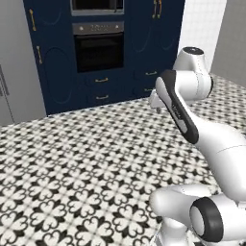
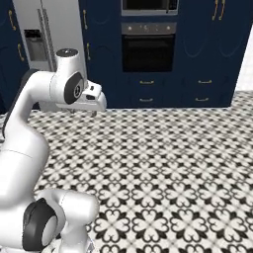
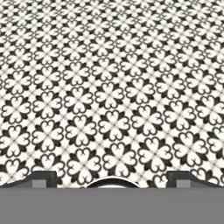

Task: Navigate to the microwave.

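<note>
1. Patterned floor: black-and-white floral tile, directly under the hand and running back to the cabinet wall.
2. Gripper: 2 dark fingertips set well apart at the bottom of the hand view, nothing between them; hand held above bare tile, tucked close to the arm's upper joint in both base views.
3. Microwave: built into the navy cabinet wall at the top edge of both base views, only its lower part visible; silver-grey frame, black glass door. Position: far side of the floor, well apart from the robot.
4. Oven: black door, grey control strip, horizontal handle; directly beneath the microwave.
5. Drawers: navy, gold pulls, below the oven.
6. Refrigerator: grey, with door dispenser, left of the oven column in the right base view.
</note>
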